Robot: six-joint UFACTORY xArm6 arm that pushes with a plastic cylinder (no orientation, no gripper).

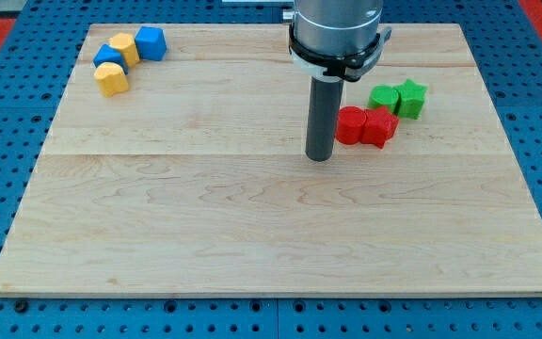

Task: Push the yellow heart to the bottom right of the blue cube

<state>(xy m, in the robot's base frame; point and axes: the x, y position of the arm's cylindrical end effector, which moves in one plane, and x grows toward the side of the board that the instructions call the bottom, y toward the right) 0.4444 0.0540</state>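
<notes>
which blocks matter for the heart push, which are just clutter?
Job:
yellow heart, view's top left
blue cube, above and right of it
my tip, mid-board, far from both

Clutter:
blue block
yellow block
red cylinder
red star
green block
green star

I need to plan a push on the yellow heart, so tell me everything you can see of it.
The yellow heart is a small, matte block of solid yellow, lying flat near the top-left corner of the wooden board. It is the lowest block in a tight cluster: a blue block sits just above it, apparently touching, with another yellow block and the blue cube beyond, up and to the right. My tip is far off to its right, beside the red blocks.
</notes>
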